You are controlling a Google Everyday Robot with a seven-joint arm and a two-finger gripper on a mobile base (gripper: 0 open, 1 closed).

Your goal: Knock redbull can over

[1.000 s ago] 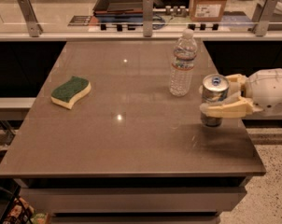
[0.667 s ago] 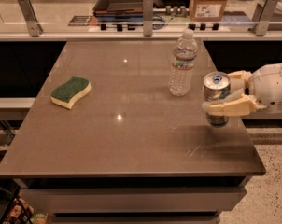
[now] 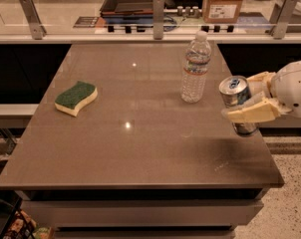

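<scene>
Far left there's a green-and-yellow sponge [image 3: 75, 97] lying flat on the surface [image 3: 140, 153], well away from the action. Right of the middle a clear water bottle [image 3: 195, 66] stands upright. Just to the right of it is the redbull can [image 3: 233, 87], at the right edge of the surface and leaning a bit. The gripper [image 3: 239, 98] comes in from the right, pinching the can with one finger in front and one behind. My guess is it's holding it that way to tip it without hitting the bottle. Can't tell if the base touches down.
</scene>
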